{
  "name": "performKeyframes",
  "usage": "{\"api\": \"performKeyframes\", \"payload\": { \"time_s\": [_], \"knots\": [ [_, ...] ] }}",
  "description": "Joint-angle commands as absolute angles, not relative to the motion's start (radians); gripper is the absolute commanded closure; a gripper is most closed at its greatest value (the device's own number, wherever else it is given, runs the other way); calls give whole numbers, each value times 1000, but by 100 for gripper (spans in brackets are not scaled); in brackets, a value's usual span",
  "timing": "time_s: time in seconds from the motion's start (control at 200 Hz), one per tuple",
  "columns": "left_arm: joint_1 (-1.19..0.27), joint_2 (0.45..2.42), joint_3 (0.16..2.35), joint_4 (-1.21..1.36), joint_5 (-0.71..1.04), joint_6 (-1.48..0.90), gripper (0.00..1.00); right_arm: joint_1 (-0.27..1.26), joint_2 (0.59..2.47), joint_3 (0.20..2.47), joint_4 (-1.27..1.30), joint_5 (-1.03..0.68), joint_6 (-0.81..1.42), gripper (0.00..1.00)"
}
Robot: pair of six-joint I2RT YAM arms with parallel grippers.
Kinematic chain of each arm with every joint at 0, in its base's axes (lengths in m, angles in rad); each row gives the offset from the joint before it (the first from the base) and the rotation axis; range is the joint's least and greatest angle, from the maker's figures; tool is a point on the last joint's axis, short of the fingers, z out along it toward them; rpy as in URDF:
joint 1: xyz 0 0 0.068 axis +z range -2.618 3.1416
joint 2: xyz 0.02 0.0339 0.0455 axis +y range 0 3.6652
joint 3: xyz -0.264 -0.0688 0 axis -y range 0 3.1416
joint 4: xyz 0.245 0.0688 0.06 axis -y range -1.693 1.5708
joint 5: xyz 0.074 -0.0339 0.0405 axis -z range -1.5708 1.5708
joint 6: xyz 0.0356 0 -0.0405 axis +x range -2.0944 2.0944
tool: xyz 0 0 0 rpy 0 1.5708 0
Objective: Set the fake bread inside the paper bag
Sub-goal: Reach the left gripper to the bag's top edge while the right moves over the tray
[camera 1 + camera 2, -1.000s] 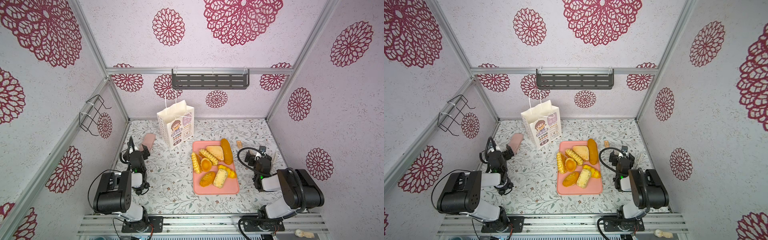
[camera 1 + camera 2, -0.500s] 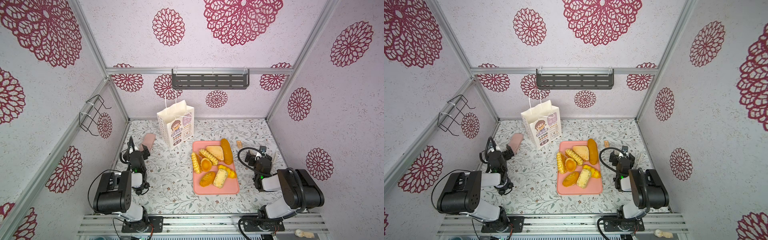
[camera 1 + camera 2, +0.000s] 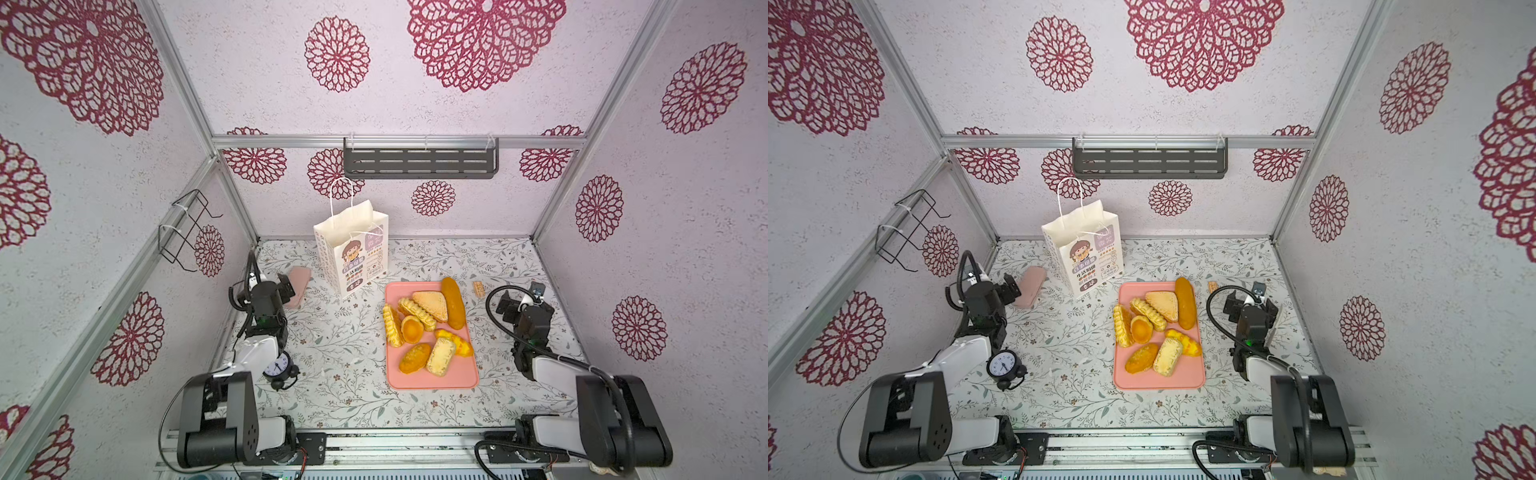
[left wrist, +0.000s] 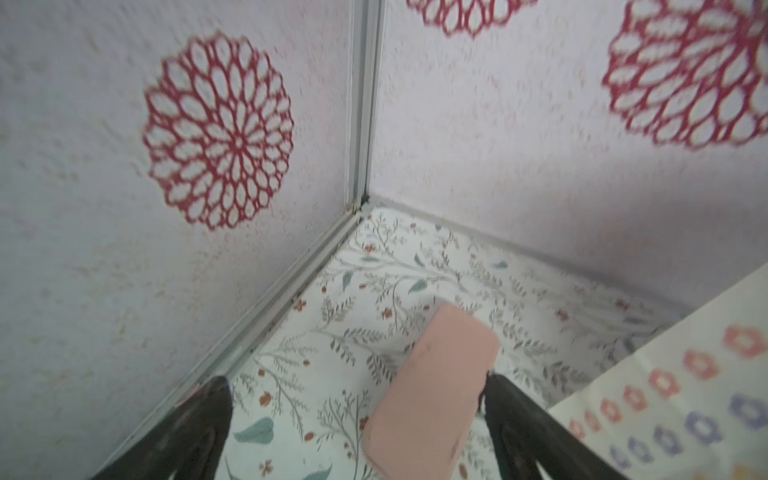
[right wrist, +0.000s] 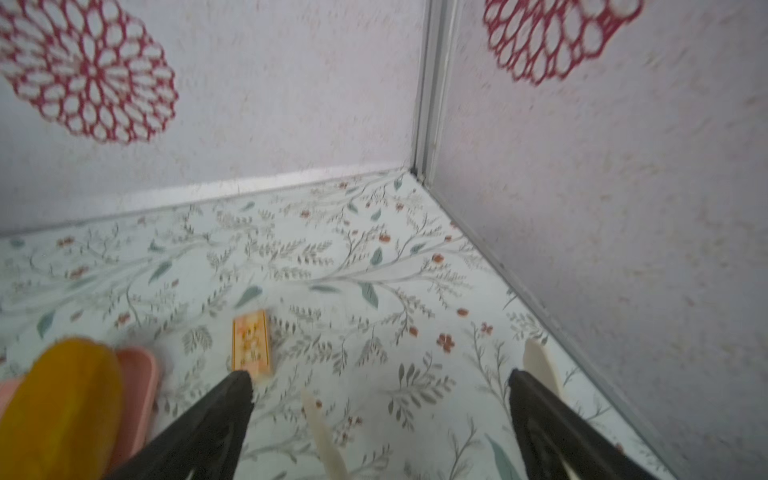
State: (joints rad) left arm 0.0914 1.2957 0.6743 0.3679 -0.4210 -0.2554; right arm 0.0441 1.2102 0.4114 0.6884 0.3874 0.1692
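Paper bag stands upright at the back, apparently open-mouthed. Pink tray just beside it carries the fake bread. Left gripper and right gripper rest spread wide, empty, at opposite sides. The right one should take the long loaf across its width, then drop it in vertically.

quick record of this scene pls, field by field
bag: tall white paper bag with cartoon girl print, standing upright, behind and left of the tray
bread: eight golden-yellow toy breads, all lying on the flat pink tray
left gripper: open, holding nothing, at a pink rounded case
right gripper: open, holding nothing, right of the tray
other: black alarm clock; small orange patterned block
progress: no bread picked up yet
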Motion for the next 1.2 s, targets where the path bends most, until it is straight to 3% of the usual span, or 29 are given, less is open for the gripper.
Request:
{"api": "performKeyframes", "payload": {
  "time_s": [0.0, 0.08, 0.185, 0.265, 0.49, 0.71, 0.911, 1.191],
  "knots": [
    [106, 1220, 839, -25, -435, -400, 3, 44, 1101, 572, 223, 453, 426, 1],
    [161, 1264, 1047, -244, -183, -431, 3, 39, 1058, 653, 34, 313, 501, 2],
    [164, 1396, 1340, -493, -34, -411, 3, 42, 1013, 689, -24, -10, 515, 26],
    [158, 1473, 1501, -585, 87, -369, 1, 72, 973, 678, -31, -107, 568, 27],
    [112, 1634, 1771, -658, 293, -238, 5, 305, 920, 703, -63, -132, 549, 24],
    [39, 1841, 2023, -771, 376, -121, 10, 470, 973, 824, -134, -136, 506, 21],
    [-38, 2041, 2250, -917, 310, -20, 15, 585, 1033, 895, -184, -72, 503, 19],
    [-75, 2090, 2275, -883, 192, 8, 15, 660, 1080, 907, -176, -25, 535, 19]
  ]
}}
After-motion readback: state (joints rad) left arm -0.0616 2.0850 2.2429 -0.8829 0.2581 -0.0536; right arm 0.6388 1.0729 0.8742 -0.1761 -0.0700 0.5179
